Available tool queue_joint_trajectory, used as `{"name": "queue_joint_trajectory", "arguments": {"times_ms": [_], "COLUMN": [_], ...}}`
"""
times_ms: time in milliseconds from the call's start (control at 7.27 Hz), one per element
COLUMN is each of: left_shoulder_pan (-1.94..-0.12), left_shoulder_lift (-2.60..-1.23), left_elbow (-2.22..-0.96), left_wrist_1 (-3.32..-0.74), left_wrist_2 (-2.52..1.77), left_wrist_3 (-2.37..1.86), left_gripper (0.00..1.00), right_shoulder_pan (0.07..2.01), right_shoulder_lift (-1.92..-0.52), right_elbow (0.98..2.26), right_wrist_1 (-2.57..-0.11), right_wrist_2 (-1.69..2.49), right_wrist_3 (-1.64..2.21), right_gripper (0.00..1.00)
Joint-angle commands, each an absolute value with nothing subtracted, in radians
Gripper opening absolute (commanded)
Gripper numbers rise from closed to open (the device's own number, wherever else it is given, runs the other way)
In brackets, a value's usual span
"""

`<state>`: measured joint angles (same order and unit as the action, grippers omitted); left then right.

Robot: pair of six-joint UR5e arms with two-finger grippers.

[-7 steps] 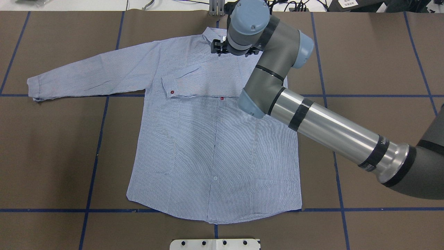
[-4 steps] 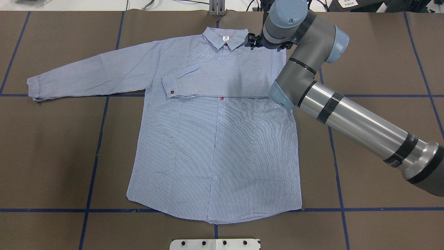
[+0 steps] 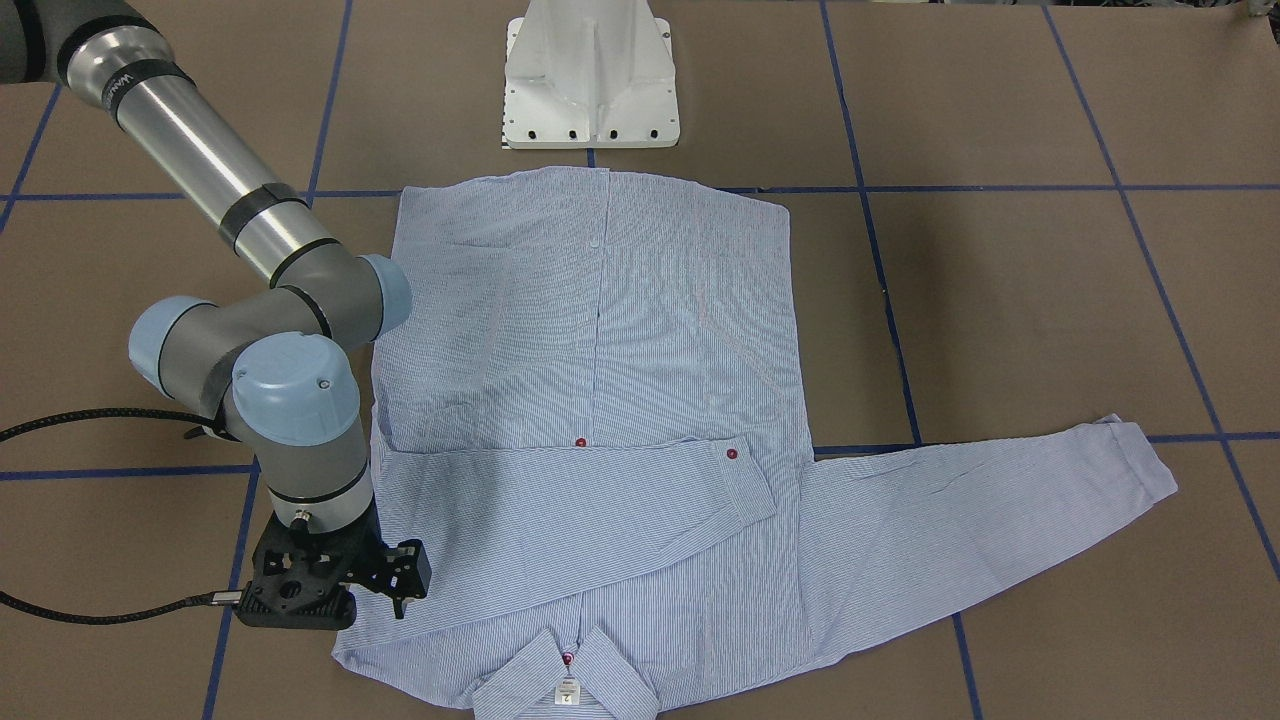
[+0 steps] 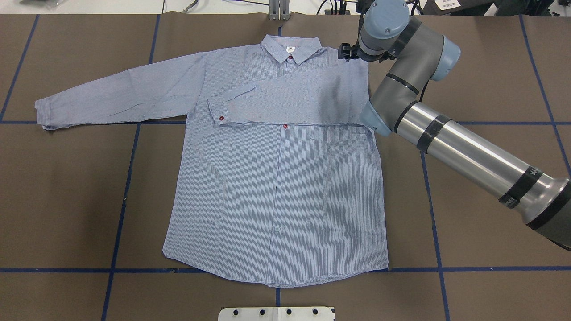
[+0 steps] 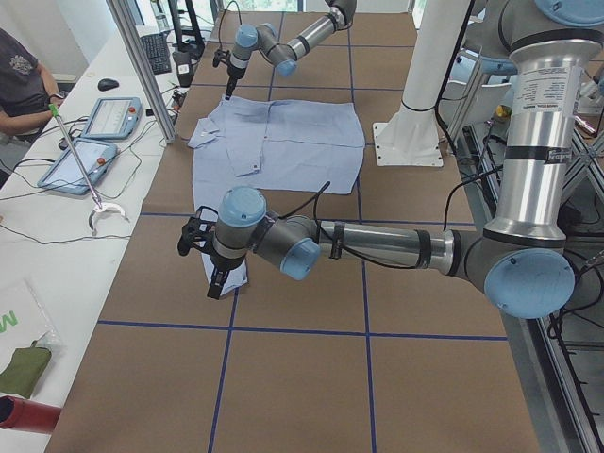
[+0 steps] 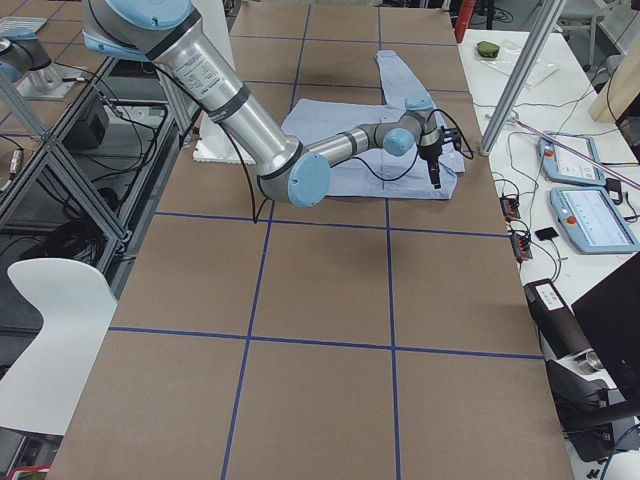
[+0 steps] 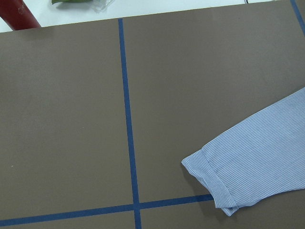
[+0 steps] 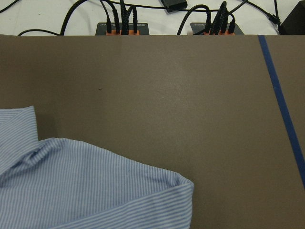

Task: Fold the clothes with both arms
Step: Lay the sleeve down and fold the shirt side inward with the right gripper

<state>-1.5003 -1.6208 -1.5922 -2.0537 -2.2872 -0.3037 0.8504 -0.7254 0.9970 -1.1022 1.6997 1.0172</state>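
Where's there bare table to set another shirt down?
Bare table between the outstretched sleeve, the shirt body and the robot's side. Crowded: the collar corner by the right gripper, under the right arm.

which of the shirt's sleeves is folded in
The sleeve on the robot's right is folded across the shirt's chest, cuff past the button line. The other sleeve lies spread on the table.

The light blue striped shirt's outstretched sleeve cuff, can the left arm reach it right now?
Probably yes: the left claw hangs right by the light blue striped sleeve cuff, which lies flat on the brown table with nothing over it.
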Motion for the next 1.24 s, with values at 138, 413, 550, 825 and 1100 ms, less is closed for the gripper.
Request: {"name": "queue_joint_trajectory", "arguments": {"times_ms": [138,413,550,825,1100], "left_shoulder_pan": [-1.500,-1.500,-1.500,-1.500,-1.500], "left_shoulder_lift": [-1.621,-1.621,-1.621,-1.621,-1.621], "left_elbow": [-1.595,-1.598,-1.598,-1.598,-1.598], "left_wrist_1": [-2.052,-2.052,-2.052,-2.052,-2.052], "left_wrist_2": [-2.287,-2.286,-2.286,-2.284,-2.284], "left_wrist_3": [-0.304,-0.304,-0.304,-0.304,-0.304], "left_gripper": [1.00,1.00,1.00,1.00,1.00], "right_shoulder_pan": [0.851,0.851,0.851,0.850,0.851], "right_shoulder_lift": [-0.723,-0.723,-0.723,-0.721,-0.721], "right_elbow": [0.963,0.962,0.948,0.917,0.919], "right_wrist_1": [-1.085,-1.083,-1.057,-1.019,-1.019], "right_wrist_2": [1.677,1.680,1.680,1.683,1.686], "right_wrist_3": [1.011,1.011,1.011,1.011,1.011], "right_gripper": [0.83,0.53,0.43,0.43,0.23]}}
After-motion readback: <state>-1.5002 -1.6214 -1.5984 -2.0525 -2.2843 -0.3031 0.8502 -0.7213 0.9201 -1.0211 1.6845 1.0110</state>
